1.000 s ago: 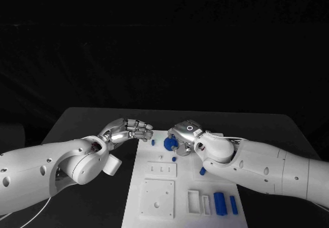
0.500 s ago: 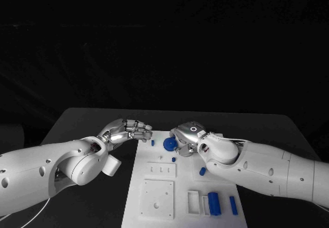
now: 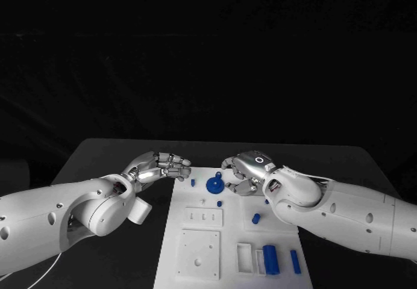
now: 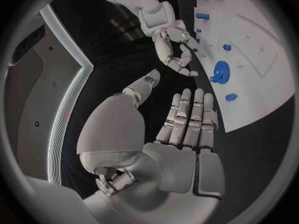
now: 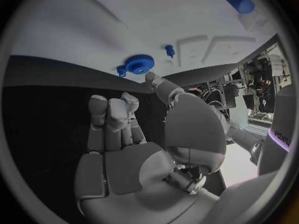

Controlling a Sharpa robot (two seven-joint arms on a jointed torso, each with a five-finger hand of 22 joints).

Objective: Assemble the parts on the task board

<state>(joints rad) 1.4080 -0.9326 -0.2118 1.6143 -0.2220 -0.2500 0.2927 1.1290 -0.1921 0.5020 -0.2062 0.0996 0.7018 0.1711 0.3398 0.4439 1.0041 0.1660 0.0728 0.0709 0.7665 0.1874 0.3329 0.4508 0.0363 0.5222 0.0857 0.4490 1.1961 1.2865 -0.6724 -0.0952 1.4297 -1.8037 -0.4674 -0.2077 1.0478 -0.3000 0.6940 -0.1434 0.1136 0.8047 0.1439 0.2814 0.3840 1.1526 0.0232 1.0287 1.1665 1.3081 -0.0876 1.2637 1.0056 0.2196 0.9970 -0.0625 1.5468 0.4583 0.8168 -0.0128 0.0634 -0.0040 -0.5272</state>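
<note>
Blue gear (image 3: 214,185): round, toothed, lying flat on the far end of the task board (image 3: 198,253), a little toward the board's left half. No long axis; it can be approached alike from any side.

Small blue pegs: one (image 3: 191,180) just beside the gear toward the board's left edge, one (image 3: 220,203) nearer the robot, one (image 3: 257,218) further toward the board's middle right. These stand apart from the gear; one more is right at its rim.

Right hand (image 3: 244,174): the nearer of the two, just beside the gear on its right, fingertips above the board close to the gear's rim but not touching. Fingers curled in, nothing held; the right wrist view shows the gear (image 5: 139,63) lying clear ahead of the fingertips (image 5: 99,104), with small blue pegs close by it.

Left hand (image 3: 161,167): over the black table (image 3: 104,156) just off the board's left edge, apart from the gear. Fingers loosely folded together, empty.

Near end of board: a blue cylinder (image 3: 270,259) and a blue bar (image 3: 295,261) at the right, two white square plates (image 3: 200,245) at the left.

Open room: the gear sits near the board's far edge; free table lies beyond and to both sides. Judgement: the right hand is best placed to reach the gear.
</note>
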